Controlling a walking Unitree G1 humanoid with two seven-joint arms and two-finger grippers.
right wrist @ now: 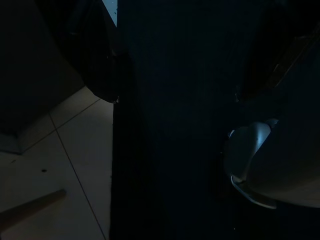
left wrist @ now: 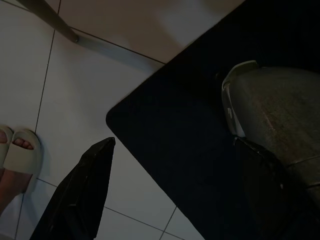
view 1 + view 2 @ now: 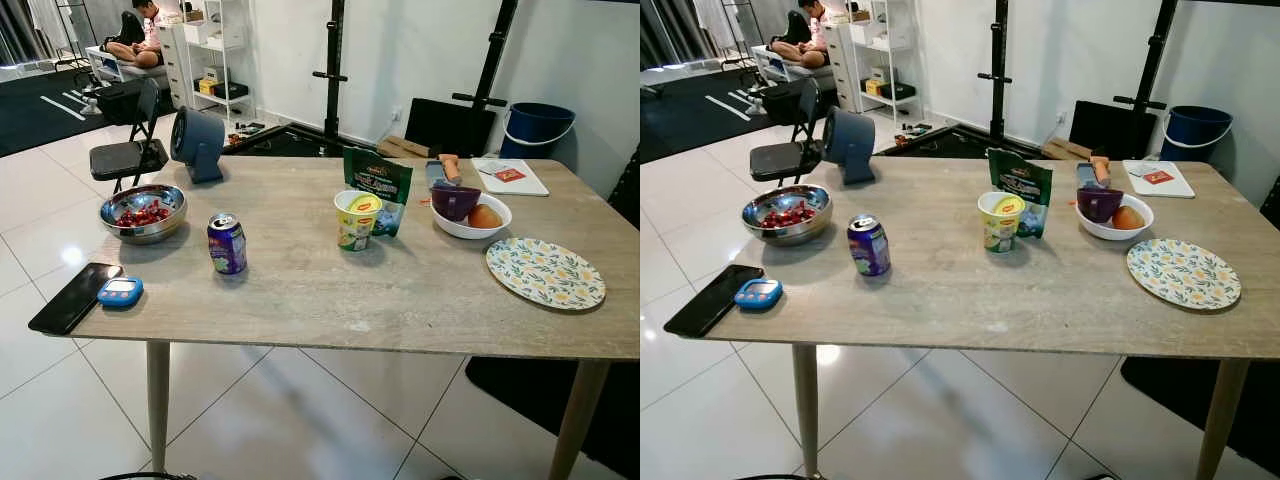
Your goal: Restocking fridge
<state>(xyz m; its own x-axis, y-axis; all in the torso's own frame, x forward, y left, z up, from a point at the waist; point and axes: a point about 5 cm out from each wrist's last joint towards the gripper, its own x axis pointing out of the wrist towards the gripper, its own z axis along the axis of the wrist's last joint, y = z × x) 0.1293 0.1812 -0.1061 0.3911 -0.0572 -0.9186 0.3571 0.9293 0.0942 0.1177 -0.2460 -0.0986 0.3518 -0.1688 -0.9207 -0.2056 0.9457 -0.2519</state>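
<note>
Now | can (image 3: 227, 243) upright on table (image 3: 300, 290) | grippers hang below

The long wood-grain table top (image 3: 330, 280) looked matt. The round steel bowl (image 3: 143, 213) shone like polished metal, as did the purple aluminium can (image 3: 227, 243). The white floor tiles (image 3: 60, 390) were glossy, the black floor mat (image 2: 200, 150) dull.
</note>
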